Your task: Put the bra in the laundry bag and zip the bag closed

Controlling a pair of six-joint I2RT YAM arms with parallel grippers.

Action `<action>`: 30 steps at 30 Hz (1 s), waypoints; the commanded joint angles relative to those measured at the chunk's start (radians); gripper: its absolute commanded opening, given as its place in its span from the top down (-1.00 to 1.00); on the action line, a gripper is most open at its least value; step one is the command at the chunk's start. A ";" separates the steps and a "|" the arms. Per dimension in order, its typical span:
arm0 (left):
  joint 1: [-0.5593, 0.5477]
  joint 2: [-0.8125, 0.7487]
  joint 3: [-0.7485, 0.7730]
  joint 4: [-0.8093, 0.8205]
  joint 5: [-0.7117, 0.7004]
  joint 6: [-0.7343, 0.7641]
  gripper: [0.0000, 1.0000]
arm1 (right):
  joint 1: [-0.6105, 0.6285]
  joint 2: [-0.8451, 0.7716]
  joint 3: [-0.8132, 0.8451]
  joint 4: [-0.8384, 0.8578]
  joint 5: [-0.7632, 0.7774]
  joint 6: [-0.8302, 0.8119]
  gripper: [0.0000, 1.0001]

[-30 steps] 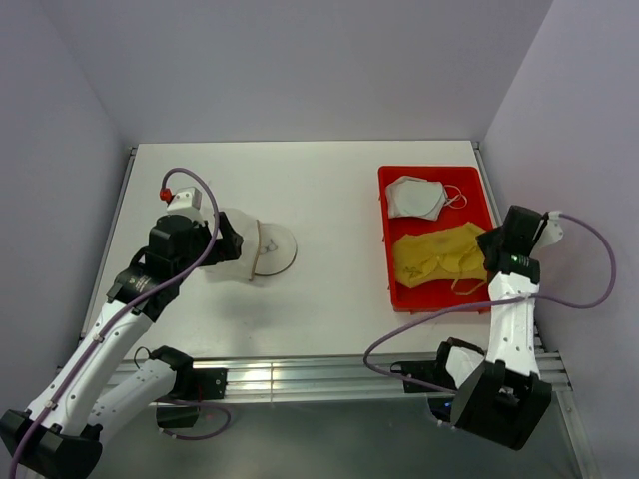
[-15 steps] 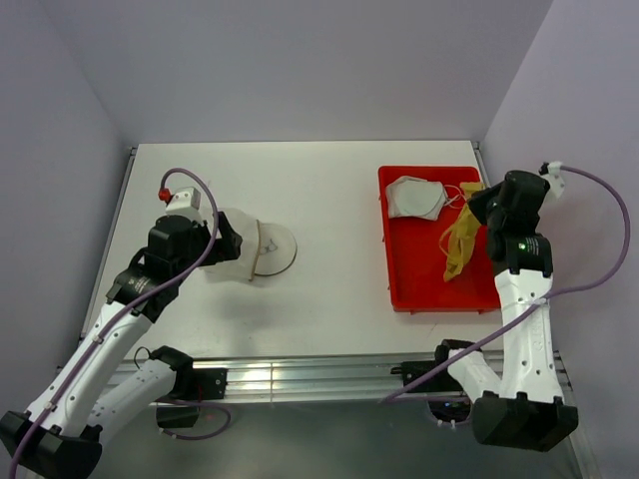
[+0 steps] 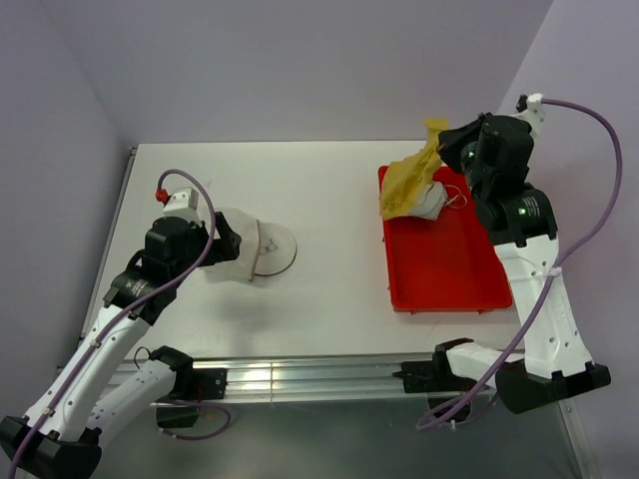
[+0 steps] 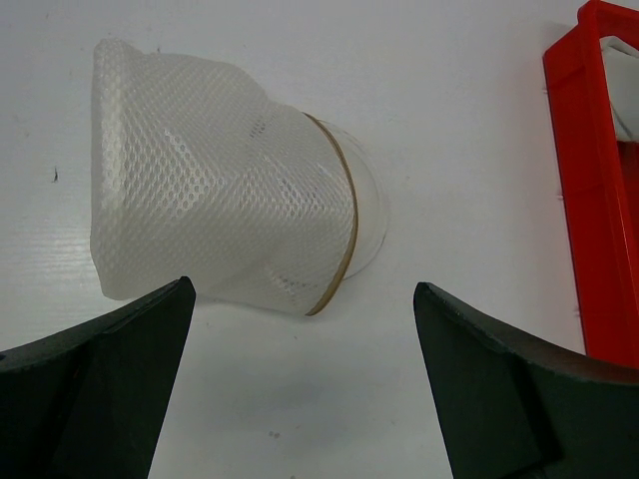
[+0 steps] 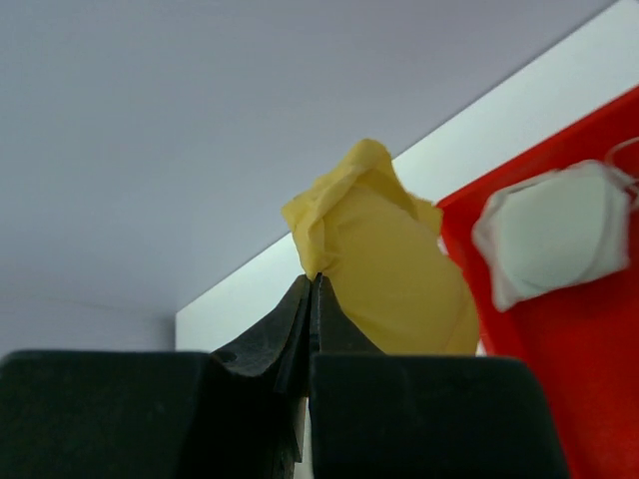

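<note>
The bra hangs far right; the bag lies on its side at left, rimmed end toward it.

The left gripper, fingers spread, hovers over the white mesh bag. Past the red tray, the right gripper pinches the bra's top. The bra is a bunched mustard fold that dangles above the tray's far left corner, well apart from the bag.

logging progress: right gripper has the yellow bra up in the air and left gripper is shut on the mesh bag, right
Not quite: the left gripper is open, not shut on the mesh bag; the left wrist view shows its fingers wide apart, the bag ahead of them. The right gripper does hold the yellow bra aloft.
</note>
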 commanded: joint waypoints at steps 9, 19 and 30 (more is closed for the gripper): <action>-0.003 -0.017 0.003 0.014 -0.014 0.006 -0.98 | 0.332 0.242 0.097 0.103 0.068 0.098 1.00; -0.001 -0.025 0.000 0.004 -0.026 0.006 -0.99 | 0.444 0.375 0.110 0.131 0.095 0.162 1.00; -0.003 -0.022 -0.002 0.012 -0.006 0.008 -0.98 | 0.349 0.277 -0.548 0.426 0.095 0.179 1.00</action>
